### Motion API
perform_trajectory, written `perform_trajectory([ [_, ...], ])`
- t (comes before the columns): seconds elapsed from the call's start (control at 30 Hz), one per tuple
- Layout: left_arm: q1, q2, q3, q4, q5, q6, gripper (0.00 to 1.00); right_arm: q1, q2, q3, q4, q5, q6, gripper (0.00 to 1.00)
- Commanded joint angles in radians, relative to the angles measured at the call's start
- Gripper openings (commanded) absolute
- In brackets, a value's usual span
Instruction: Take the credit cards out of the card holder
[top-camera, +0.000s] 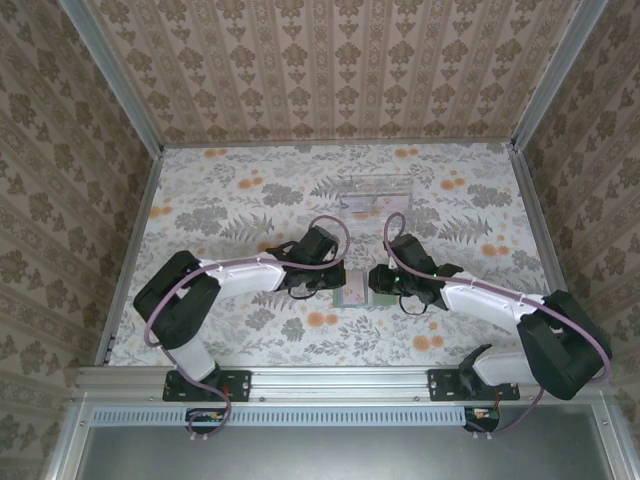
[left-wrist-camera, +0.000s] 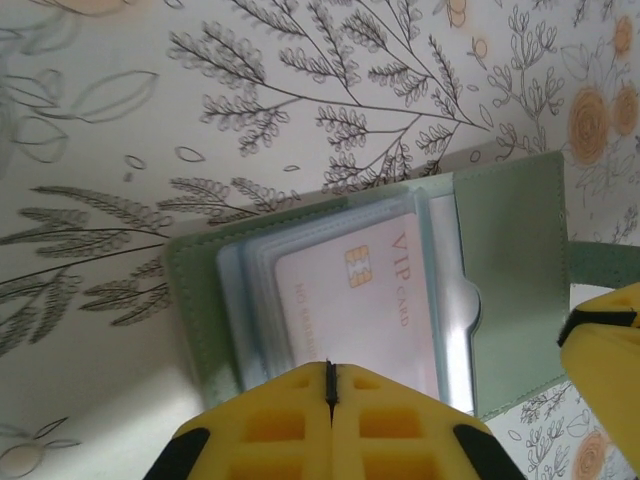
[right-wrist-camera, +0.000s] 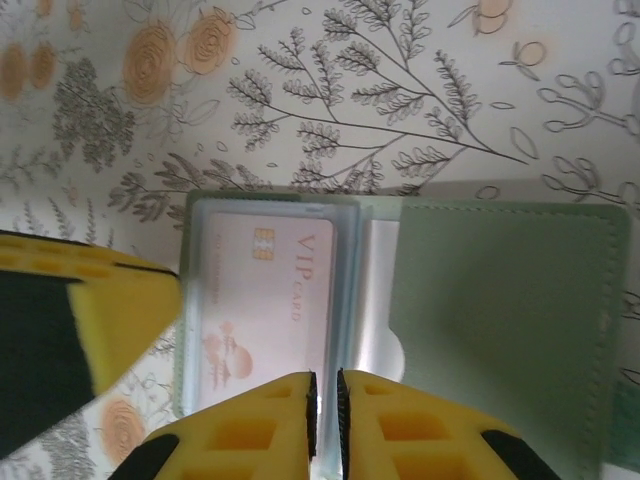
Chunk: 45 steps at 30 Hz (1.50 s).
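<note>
Card holder (left-wrist-camera: 515, 270) open, left pincer (left-wrist-camera: 329, 370), right pincer (right-wrist-camera: 325, 380), only the left closed at its edge

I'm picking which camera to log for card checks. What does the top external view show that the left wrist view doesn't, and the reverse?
Top external view: the left arm and right arm angled in toward the card holder, and a clear tray farther back on the table.
Left wrist view: the pale pink card inside a clear sleeve, its chip and "VIP CARD" print readable, with the left hand closed at its near edge.
Both: the holder lying open on the floral table.
</note>
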Motion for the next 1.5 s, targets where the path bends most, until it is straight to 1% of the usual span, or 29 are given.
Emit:
perform_trajectory([
  [0.0, -0.010, 0.033, 0.040, -0.024, 0.025, 0.014, 0.03, -0.018, 0.024, -0.020, 0.104, -0.095, 0.048, 0.18],
  [0.17, -0.015, 0.054, 0.035, -0.048, 0.010, 0.002, 0.02, -0.021, 0.039, -0.015, 0.098, -0.098, 0.040, 0.19],
  [0.23, -0.016, 0.045, 0.026, -0.057, -0.001, 0.004, 0.00, -0.021, 0.045, -0.014, 0.099, -0.096, 0.040, 0.19],
  [0.33, -0.023, 0.023, 0.021, -0.070, -0.023, 0.012, 0.01, -0.021, 0.060, -0.010, 0.099, -0.096, 0.042, 0.20],
  [0.53, -0.030, 0.023, 0.016, -0.080, -0.028, 0.014, 0.00, -0.021, 0.065, -0.003, 0.099, -0.101, 0.043, 0.21],
  [0.57, -0.034, 0.016, 0.014, -0.086, -0.038, 0.013, 0.00, -0.021, 0.093, -0.002, 0.097, -0.101, 0.042, 0.21],
  [0.67, -0.039, -0.002, 0.007, -0.103, -0.059, 0.018, 0.01, -0.021, 0.097, -0.002, 0.099, -0.100, 0.043, 0.21],
  [0.93, -0.039, 0.043, 0.009, -0.099, -0.038, 0.013, 0.00, -0.021, 0.146, 0.004, 0.128, -0.142, 0.059, 0.24],
  [1.3, -0.038, 0.069, 0.024, -0.124, -0.037, 0.013, 0.00, -0.021, 0.222, 0.015, 0.153, -0.174, 0.077, 0.20],
  [1.37, -0.036, 0.074, 0.026, -0.126, -0.035, 0.015, 0.00, -0.021, 0.224, 0.013, 0.154, -0.177, 0.076, 0.18],
  [1.47, -0.038, 0.085, 0.032, -0.123, -0.028, 0.016, 0.00, -0.022, 0.227, 0.013, 0.164, -0.191, 0.083, 0.16],
])
